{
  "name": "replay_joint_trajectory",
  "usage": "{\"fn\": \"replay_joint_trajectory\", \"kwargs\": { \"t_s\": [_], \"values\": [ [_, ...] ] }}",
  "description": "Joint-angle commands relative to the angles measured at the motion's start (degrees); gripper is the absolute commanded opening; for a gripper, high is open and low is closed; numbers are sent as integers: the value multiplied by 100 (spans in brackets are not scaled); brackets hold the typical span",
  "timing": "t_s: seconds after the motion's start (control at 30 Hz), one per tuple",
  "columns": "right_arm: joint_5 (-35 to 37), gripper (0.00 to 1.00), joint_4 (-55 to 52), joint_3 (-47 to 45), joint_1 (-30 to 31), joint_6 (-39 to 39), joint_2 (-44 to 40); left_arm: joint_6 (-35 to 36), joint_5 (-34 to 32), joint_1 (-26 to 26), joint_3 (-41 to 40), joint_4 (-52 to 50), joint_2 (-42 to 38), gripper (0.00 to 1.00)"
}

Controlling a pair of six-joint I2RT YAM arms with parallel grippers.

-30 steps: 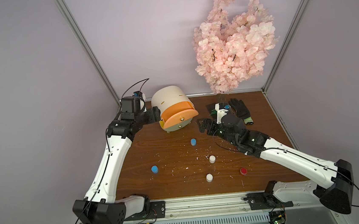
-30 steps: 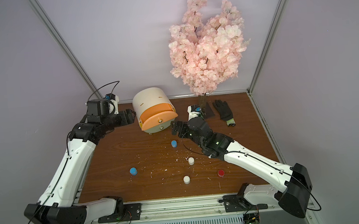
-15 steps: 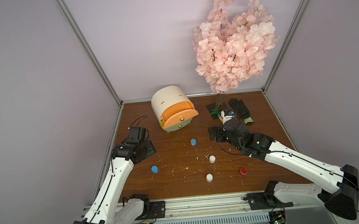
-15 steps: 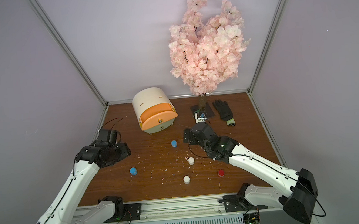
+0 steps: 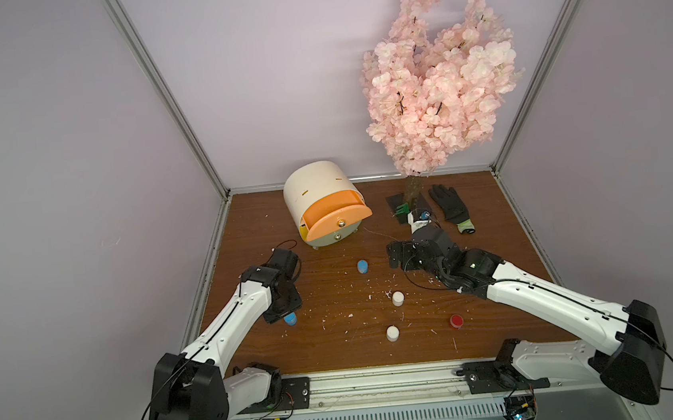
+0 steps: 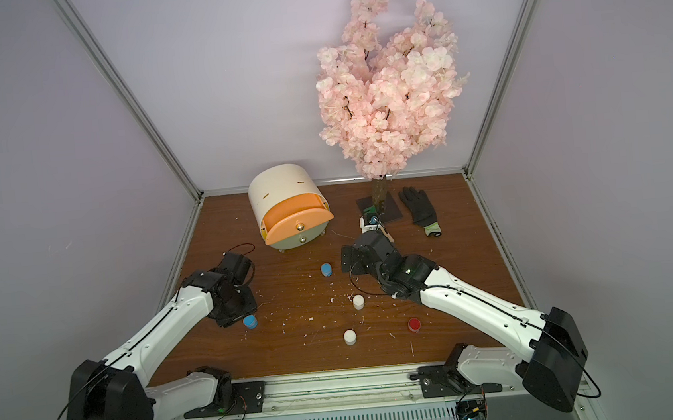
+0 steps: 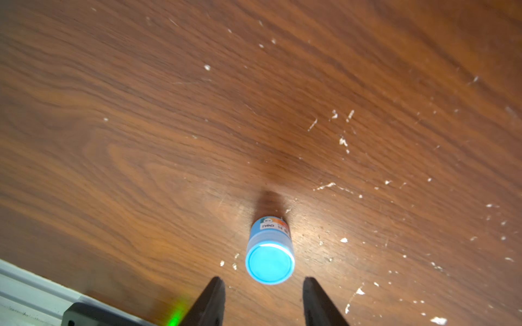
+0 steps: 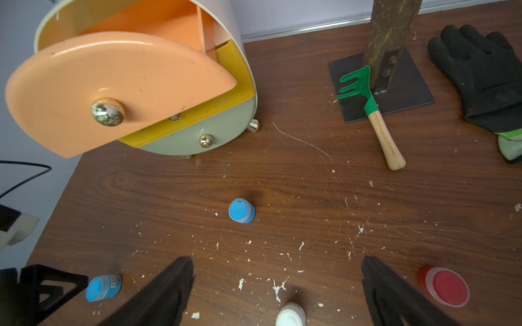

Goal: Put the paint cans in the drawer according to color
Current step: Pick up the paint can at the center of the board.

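The cream drawer cabinet (image 5: 316, 188) stands at the back, its peach top drawer (image 8: 113, 84) pulled out; the yellow and grey-beige fronts are shut. My left gripper (image 7: 264, 288) points down at the front left, open, with a blue paint can (image 7: 269, 259) upright just ahead of its fingertips and not between them. In both top views this can (image 5: 290, 318) (image 6: 250, 321) peeks out beside the gripper. My right gripper (image 8: 278, 271) hangs wide open over mid-table, holding nothing. A second blue can (image 5: 362, 266), two white cans (image 5: 397, 298) (image 5: 392, 333) and a red can (image 5: 456, 321) stand loose.
A pink blossom tree (image 5: 436, 86) on a dark base plate (image 8: 409, 93) stands at the back right, with a green hand rake (image 8: 367, 113) and a black glove (image 5: 451, 205) beside it. White flecks litter the wooden table (image 5: 339, 360). Walls close in on the left, right and back.
My left arm swung from beside the cabinet back to the front left, coming down over the blue can as its jaws narrowed. My right arm drew back slightly from the cabinet, still open.
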Motion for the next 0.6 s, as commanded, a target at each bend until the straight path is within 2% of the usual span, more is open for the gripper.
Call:
{"fn": "replay_joint_trajectory", "kwargs": {
  "t_s": [0.0,0.2,0.57],
  "values": [
    [-28,99,202,-8,-10,40,-54,-158,-160,-94,-140,142,65,49],
    [7,99,220,-62,-10,47,-166,-198,-251,-94,-361,362,137,53],
    [-19,99,356,-232,-10,115,-276,-55,-24,-103,-545,755,306,52]
  ]
}}
